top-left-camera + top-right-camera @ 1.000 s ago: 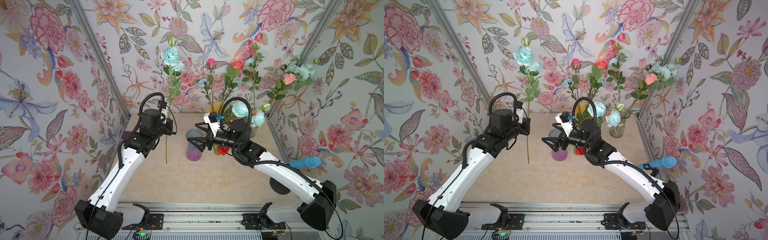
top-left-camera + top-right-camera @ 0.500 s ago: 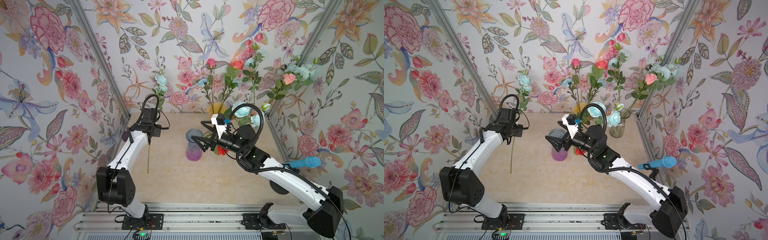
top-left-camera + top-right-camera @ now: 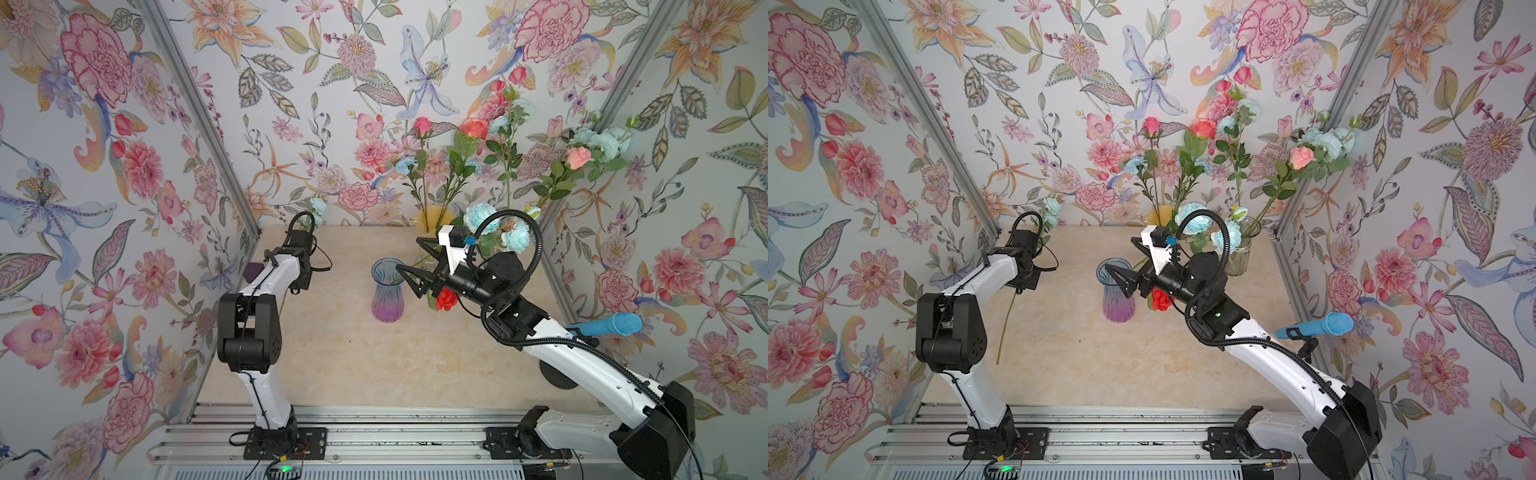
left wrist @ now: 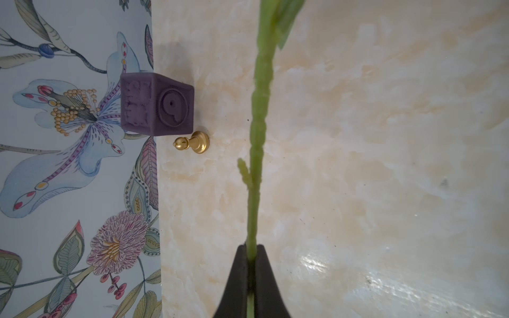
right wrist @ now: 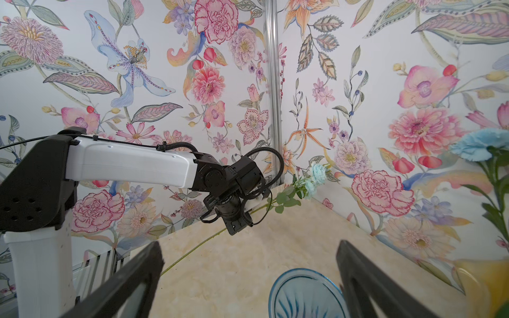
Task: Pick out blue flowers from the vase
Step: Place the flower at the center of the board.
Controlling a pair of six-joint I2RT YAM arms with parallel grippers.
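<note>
One tool loaded: left gripper (image 4: 251,254) clamps a blue flower (image 5: 318,173) by its stem, low beside the table's (image 3: 374,365) left edge; long axis roughly follows that edge, bloom toward the far left corner. Right gripper (image 3: 407,252), wide and empty, hovers at the centre vase (image 3: 387,299).

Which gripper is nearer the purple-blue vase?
Right. The right gripper hangs open at the rim of the vase; the left gripper, shut on a blue flower, is well away on the left side.
</note>
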